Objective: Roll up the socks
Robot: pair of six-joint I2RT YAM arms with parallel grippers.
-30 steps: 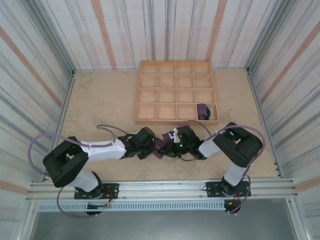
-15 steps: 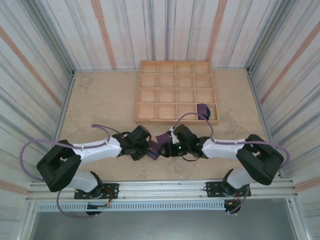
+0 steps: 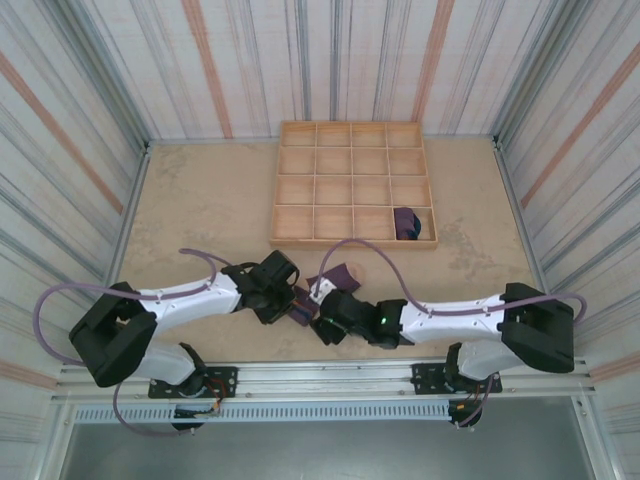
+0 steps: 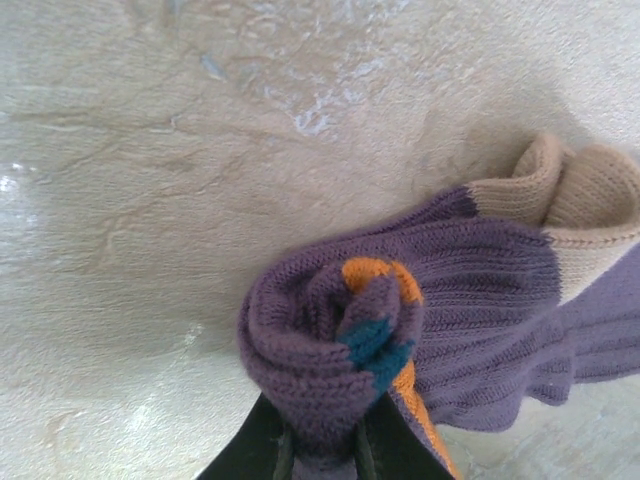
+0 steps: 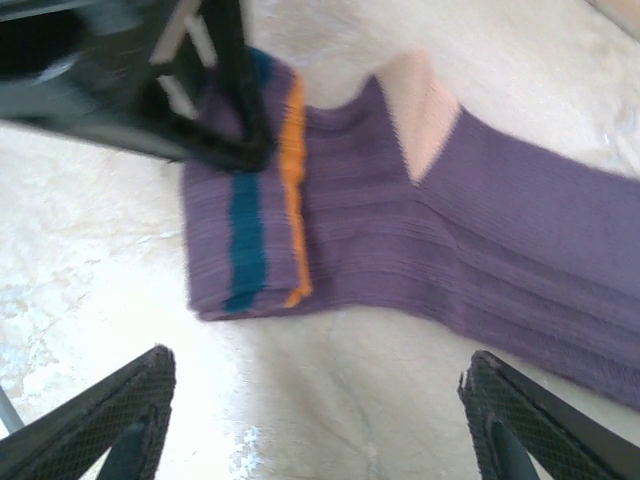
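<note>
The socks (image 3: 336,274) lie together on the table in front of the tray, purple knit with a peach cuff and orange and teal bands. One end is folded over and bunched. My left gripper (image 4: 320,455) is shut on that fold, a finger on each side, and sits low on the table (image 3: 297,302). The flat purple length (image 5: 500,250) runs away to the right, with the folded teal and orange end (image 5: 250,230) under the left arm's fingers (image 5: 225,90). My right gripper (image 5: 320,420) stands open just short of the socks, nothing between its fingers (image 3: 322,313).
A wooden tray (image 3: 355,241) with several compartments stands behind the socks. A small purple bundle (image 3: 405,222) sits in its front right compartment. Striped walls close in the table on three sides. Both arms lie low near the front rail (image 3: 320,375).
My right gripper has let go of the socks, opened wide and drawn back toward the near edge, its arm stretching out low. The left gripper stays shut on the fold.
</note>
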